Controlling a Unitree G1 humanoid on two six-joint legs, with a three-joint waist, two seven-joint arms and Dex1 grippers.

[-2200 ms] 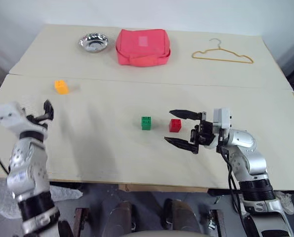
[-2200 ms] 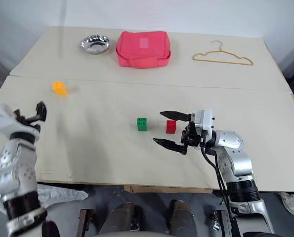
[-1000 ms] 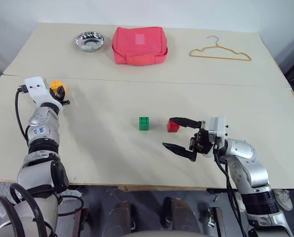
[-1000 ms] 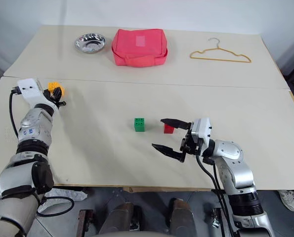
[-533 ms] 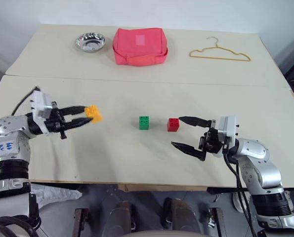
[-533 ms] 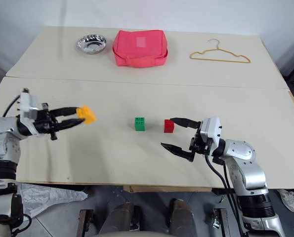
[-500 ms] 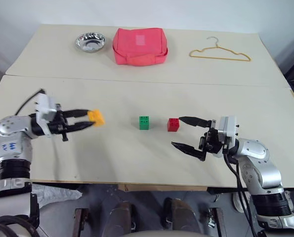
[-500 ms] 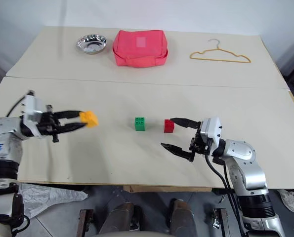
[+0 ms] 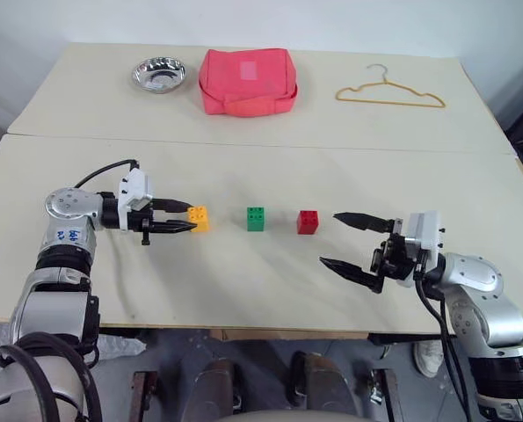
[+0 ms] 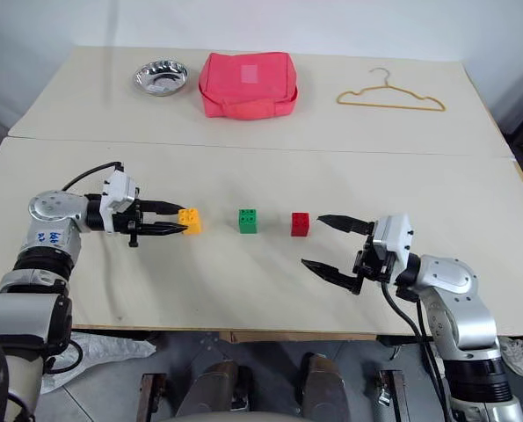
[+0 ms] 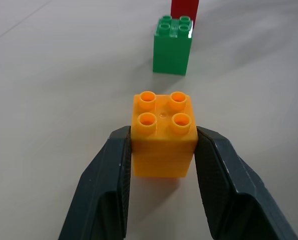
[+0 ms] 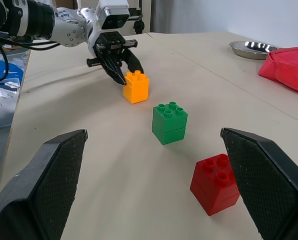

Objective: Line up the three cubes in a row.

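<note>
Three studded cubes stand in a line on the near table (image 9: 243, 290): orange-yellow (image 9: 199, 218), green (image 9: 257, 219), red (image 9: 308, 221). My left gripper (image 9: 192, 218) reaches in level from the left and is shut on the orange-yellow cube (image 11: 164, 135), one dark finger (image 11: 106, 200) on each side of it. That cube sits at the table surface, about two cube widths left of the green one (image 11: 173, 45). My right gripper (image 9: 330, 238) hangs open to the right of the red cube (image 12: 215, 184), apart from it, with nothing between its fingers.
On the far table a steel bowl (image 9: 160, 74), a red-pink fabric bag (image 9: 248, 81) and a wire hanger (image 9: 388, 92) lie well behind the cubes. A seam (image 9: 349, 149) joins the two tabletops. The table's front edge (image 9: 243, 327) runs just below both arms.
My left gripper has carried the orange-yellow cube rightward and down to a spot beside the green cube. My right gripper has drawn back to the right, away from the red cube, staying open.
</note>
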